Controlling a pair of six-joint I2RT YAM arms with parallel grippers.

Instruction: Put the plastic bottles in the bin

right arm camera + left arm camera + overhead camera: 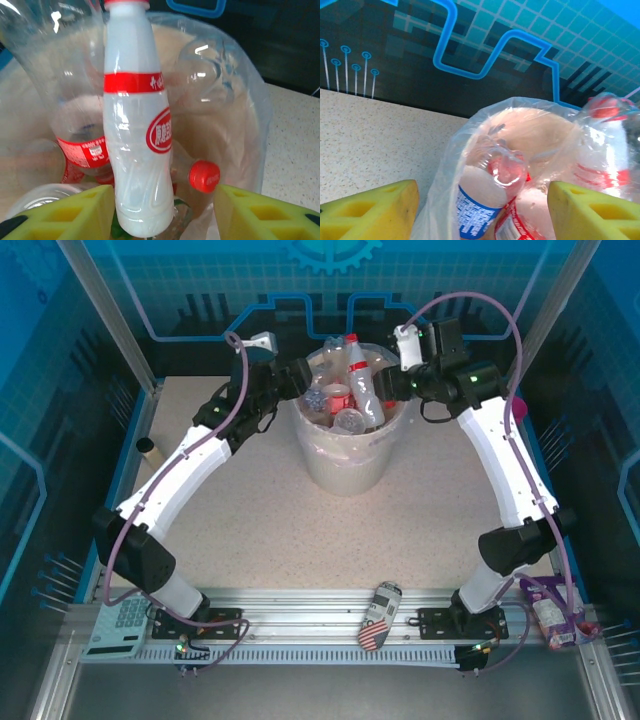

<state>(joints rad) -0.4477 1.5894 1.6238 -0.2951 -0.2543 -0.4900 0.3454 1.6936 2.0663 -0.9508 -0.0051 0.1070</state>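
The bin (350,458), a cream-white bucket lined with a clear bag, stands at the table's far middle and holds several plastic bottles (340,405). A milky bottle with a red cap and label (362,388) stands tilted among them. My right gripper (396,380) hovers at the bin's right rim. In the right wrist view this gripper (165,215) is open: the milky bottle (132,130) leans on its left finger with a gap to the right one. My left gripper (298,376) is at the left rim, open (482,212) over the bag (445,165) and a blue-labelled bottle (480,197).
A stars-and-stripes can (378,617) lies on the near rail between the arm bases. A calculator (118,625) sits at the near left and a purple-wrapped pack (552,615) at the near right. A small cardboard tube (148,450) stands by the left wall.
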